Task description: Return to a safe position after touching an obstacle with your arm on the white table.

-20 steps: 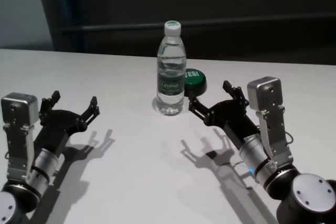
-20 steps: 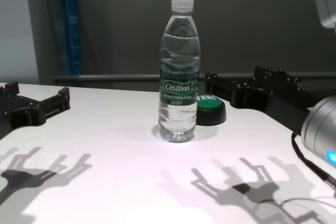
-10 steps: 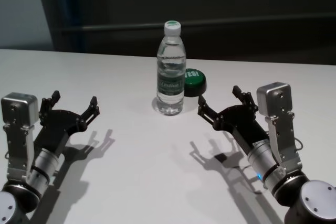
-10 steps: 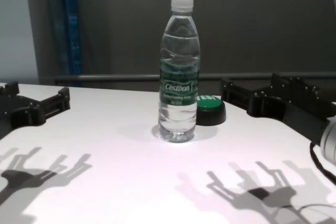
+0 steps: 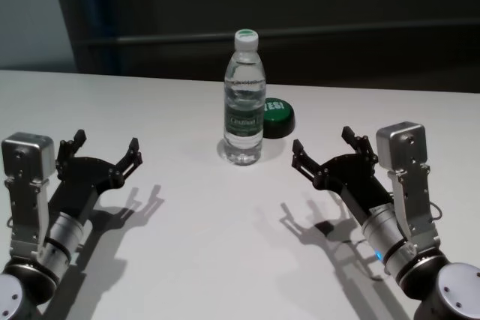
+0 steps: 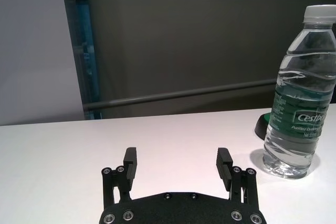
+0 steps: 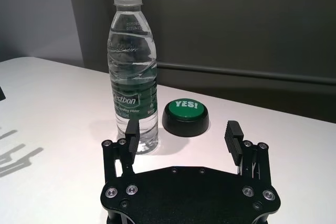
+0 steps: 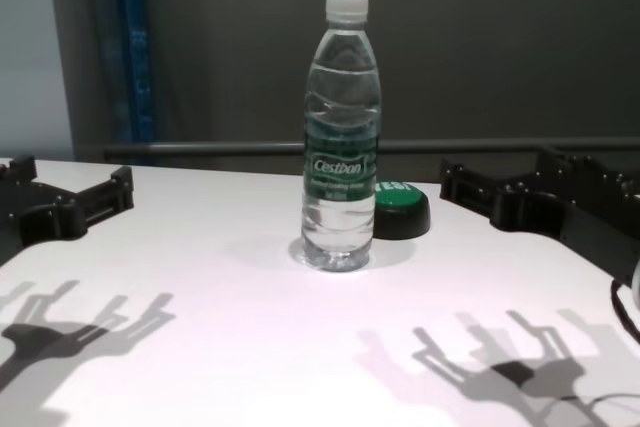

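The clear water bottle (image 5: 244, 98) with a white cap and green label stands upright mid-table on the white table (image 5: 195, 260); it also shows in the chest view (image 8: 342, 137), the left wrist view (image 6: 301, 93) and the right wrist view (image 7: 132, 72). My right gripper (image 5: 322, 151) is open and empty, hovering to the right of the bottle and clear of it; in the right wrist view (image 7: 182, 136) the bottle stands just beyond its left finger. My left gripper (image 5: 105, 149) is open and empty at the left, well away from the bottle.
A low black puck with a green "YES!" top (image 5: 277, 116) sits just behind and right of the bottle, also in the right wrist view (image 7: 186, 116). A dark wall with a rail runs behind the table's far edge.
My right gripper has drawn back to the right and toward me, away from the bottle and the puck. The bottle stays upright in place. The left arm has not moved.
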